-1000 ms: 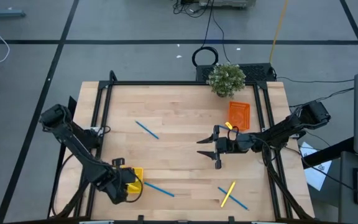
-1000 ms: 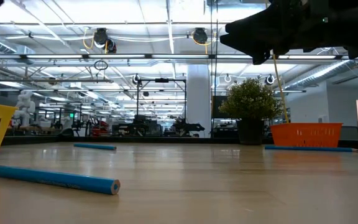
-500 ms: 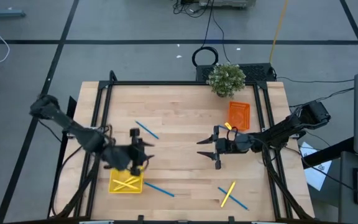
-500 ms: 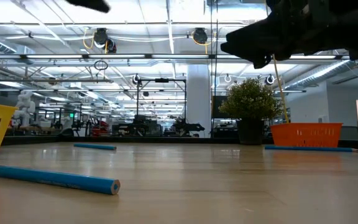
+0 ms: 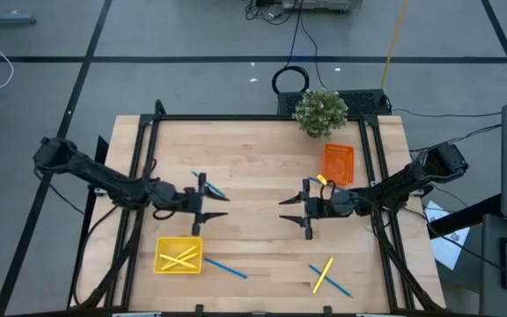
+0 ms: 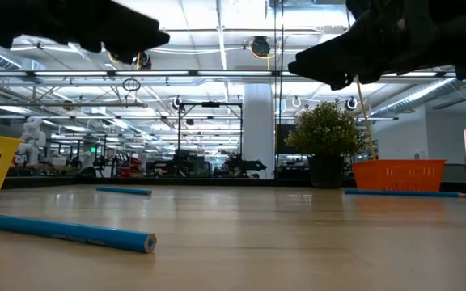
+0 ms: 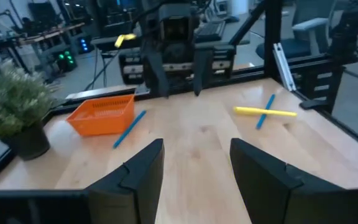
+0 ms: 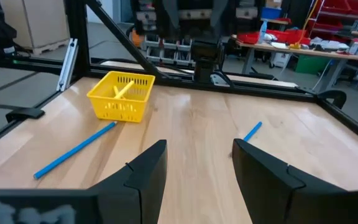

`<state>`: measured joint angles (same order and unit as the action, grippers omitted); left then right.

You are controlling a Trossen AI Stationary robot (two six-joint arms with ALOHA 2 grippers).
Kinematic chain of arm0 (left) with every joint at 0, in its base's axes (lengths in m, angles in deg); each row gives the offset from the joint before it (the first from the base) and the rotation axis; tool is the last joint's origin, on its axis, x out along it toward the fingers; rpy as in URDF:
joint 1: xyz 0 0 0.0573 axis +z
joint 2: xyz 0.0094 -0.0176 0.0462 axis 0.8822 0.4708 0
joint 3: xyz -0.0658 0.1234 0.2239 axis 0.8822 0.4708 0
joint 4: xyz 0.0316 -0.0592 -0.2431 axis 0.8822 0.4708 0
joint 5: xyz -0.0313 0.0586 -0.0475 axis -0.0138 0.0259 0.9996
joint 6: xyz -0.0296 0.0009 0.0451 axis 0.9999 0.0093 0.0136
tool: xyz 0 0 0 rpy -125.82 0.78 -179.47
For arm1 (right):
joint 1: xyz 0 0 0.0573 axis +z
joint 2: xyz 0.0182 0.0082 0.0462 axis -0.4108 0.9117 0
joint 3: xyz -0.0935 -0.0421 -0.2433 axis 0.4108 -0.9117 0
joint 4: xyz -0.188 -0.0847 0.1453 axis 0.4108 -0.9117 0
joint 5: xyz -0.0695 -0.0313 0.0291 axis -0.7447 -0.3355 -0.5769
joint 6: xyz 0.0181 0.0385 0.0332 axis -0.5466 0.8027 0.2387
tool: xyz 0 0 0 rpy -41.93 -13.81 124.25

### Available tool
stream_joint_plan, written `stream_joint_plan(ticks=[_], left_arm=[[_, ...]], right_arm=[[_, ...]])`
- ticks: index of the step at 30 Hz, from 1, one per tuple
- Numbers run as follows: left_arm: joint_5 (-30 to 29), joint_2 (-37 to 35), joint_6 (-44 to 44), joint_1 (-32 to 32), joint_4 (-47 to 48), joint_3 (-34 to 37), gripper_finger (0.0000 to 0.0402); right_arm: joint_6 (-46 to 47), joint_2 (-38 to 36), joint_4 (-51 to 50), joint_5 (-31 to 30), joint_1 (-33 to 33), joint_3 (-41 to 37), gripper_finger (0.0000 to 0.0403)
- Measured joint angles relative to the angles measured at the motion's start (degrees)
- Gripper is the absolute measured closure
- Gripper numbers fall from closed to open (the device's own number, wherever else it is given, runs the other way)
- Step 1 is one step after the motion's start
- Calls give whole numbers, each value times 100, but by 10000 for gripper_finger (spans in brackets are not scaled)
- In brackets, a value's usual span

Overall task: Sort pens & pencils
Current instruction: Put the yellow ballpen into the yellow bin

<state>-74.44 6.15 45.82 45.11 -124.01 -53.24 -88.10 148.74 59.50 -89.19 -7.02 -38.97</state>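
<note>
My left gripper (image 5: 213,205) hangs open above the table's middle left, just past the near end of a blue stick (image 5: 209,185). My right gripper (image 5: 287,210) hangs open at the middle right and faces it. The yellow tray (image 5: 179,256) holds yellow sticks (image 5: 176,258). Another blue stick (image 5: 225,267) lies flat beside that tray. A yellow stick (image 5: 324,273) lies crossed with a blue stick (image 5: 334,283) near the near edge. A blue stick (image 7: 129,129) lies by the orange tray (image 5: 338,162). A yellow piece on my right arm shows at that tray's corner.
A potted plant (image 5: 320,112) stands at the far edge beside the orange tray. Black frame rails (image 5: 144,167) run along the table's left and right sides. Bare wood lies between the two grippers (image 7: 197,124). Beyond the table are cables and office gear.
My left gripper has left the yellow tray at the near left corner, risen, and swung toward the far edge and the table's middle. It now hangs by the blue stick. The yellow tray with its yellow sticks is uncovered. My right arm has kept still.
</note>
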Motion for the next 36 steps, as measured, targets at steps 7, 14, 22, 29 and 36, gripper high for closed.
stream_joint_plan(ticks=[7,14,22,29,36], left_arm=[[0,-11,198,3,-389,292,211],[0,-13,254,3,-399,292,211],[-5,-13,136,3,-392,292,211],[-179,-13,75,3,-376,292,211],[-179,-13,121,3,-326,292,211]], right_arm=[[-172,0,91,0,0,0,232],[-31,0,94,0,1,0,232],[1676,2,-2656,829,588,826,232],[2563,224,-7106,551,1790,2829,232],[2662,440,-7720,592,2684,3181,232]])
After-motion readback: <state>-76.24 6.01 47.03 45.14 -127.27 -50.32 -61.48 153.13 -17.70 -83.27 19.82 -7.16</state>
